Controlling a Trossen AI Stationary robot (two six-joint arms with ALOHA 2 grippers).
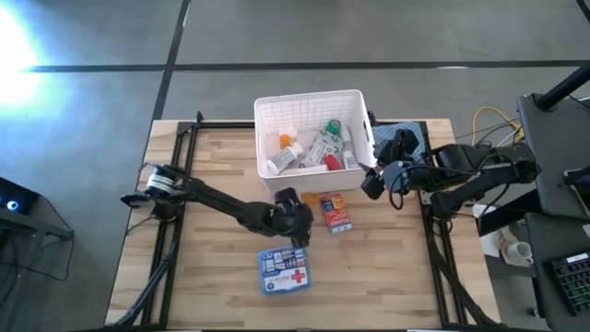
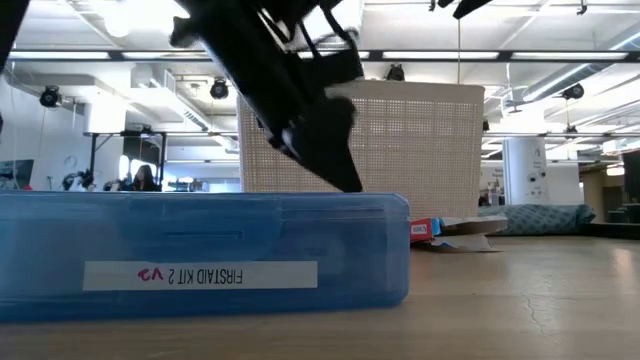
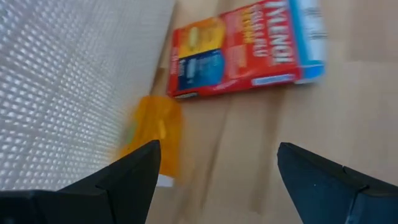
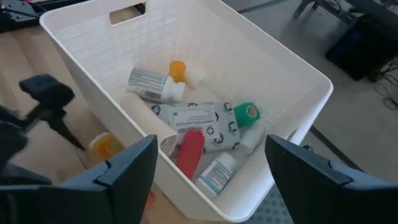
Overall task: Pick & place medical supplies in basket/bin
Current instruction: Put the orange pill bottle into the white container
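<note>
The white basket point(image 1: 313, 129) stands at the table's far middle and holds several supplies: a white pill bottle point(image 4: 149, 83), a grey patterned packet point(image 4: 198, 121), a red tube point(image 4: 189, 152) and a green roll point(image 4: 247, 114). Outside it, an orange vial point(image 3: 152, 140) lies against its near wall, and a red box point(image 3: 249, 46) lies flat on the wood beside it. A blue first-aid kit point(image 1: 284, 270) lies nearer the front edge. My left gripper point(image 3: 217, 162) hovers open, pointing at the vial and box. My right gripper point(image 4: 211, 162) is open above the basket's near right corner.
A blue-grey folded cloth point(image 1: 410, 136) lies right of the basket at the far right. Black frame rails point(image 1: 171, 231) run along the table's left and right sides. Bare wood lies left of the first-aid kit and right of the red box.
</note>
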